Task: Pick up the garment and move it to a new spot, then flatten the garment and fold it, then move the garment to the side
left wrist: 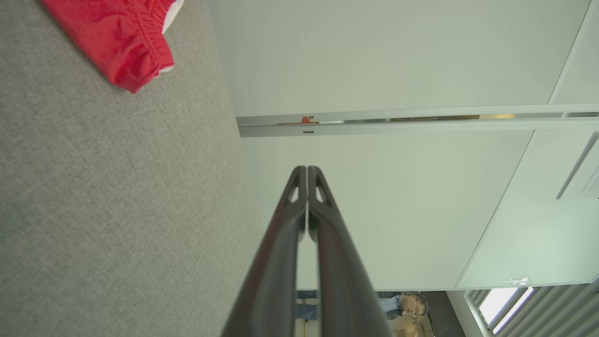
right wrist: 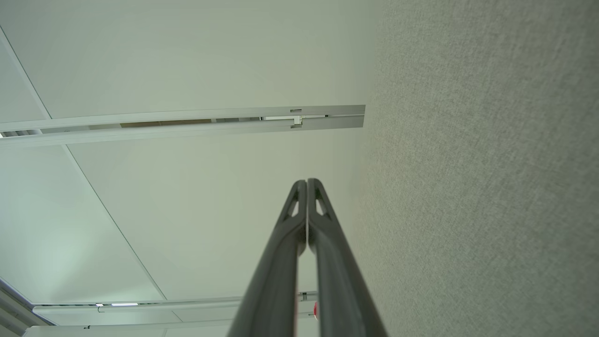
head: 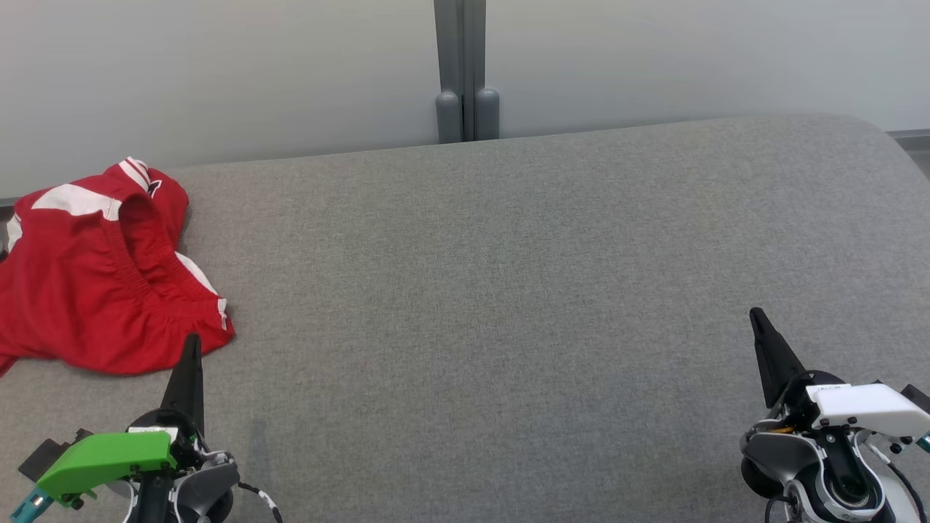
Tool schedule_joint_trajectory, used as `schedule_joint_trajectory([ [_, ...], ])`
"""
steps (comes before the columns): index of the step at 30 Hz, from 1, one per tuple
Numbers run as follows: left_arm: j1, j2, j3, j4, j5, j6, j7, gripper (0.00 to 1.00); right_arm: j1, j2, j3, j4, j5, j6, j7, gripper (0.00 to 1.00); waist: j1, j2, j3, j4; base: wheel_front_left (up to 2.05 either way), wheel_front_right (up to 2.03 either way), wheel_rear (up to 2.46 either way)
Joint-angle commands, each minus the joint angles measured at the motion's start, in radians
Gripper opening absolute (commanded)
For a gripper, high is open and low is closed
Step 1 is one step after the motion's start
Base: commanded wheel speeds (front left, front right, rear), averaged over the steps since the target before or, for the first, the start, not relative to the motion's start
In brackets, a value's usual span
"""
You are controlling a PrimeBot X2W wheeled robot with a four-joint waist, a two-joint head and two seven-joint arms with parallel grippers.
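Far left, garment [head: 87, 290] crumpled, waistband [head: 134, 265] rightward

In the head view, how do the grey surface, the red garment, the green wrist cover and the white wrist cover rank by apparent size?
1. grey surface
2. red garment
3. green wrist cover and white wrist cover: alike, not ranked; both lie nearest the camera.
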Motion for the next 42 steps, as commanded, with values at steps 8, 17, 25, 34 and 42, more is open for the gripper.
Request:
schedule_joint_trajectory([
  [8,-0.012,0.002,0.001,0.001,0.005,-0.006,0.002,0.0,-0.005,-0.001,0.0,-0.004,-0.003,0.0,0.002,0.0,0.0,-0.0001,0.0,0.0,0.0,0.0,0.0],
  [17,-0.012,0.002,0.001,0.001,0.005,-0.006,0.002,0.0,-0.005,-0.001,0.0,-0.004,-0.003,0.0,0.002,0.0,0.0,-0.0001,0.0,0.0,0.0,0.0,0.0],
  [25,-0.012,0.002,0.001,0.001,0.005,-0.006,0.002,0.0,-0.005,-0.001,0.0,-0.004,-0.003,0.0,0.002,0.0,0.0,-0.0001,0.0,0.0,0.0,0.0,0.0],
  [34,-0.012,0.002,0.001,0.001,0.005,-0.006,0.002,0.0,-0.005,-0.001,0.0,-0.004,-0.003,0.0,0.002,0.0,0.0,-0.0001,0.0,0.0,0.0,0.0,0.0],
  [42,-0.012,0.002,0.001,0.001,0.005,-0.006,0.002,0.0,-0.005,-0.001,0.0,-0.004,-0.003,0.0,0.002,0.0,0.0,-0.0001,0.0,0.0,0.0,0.0,0.0],
])
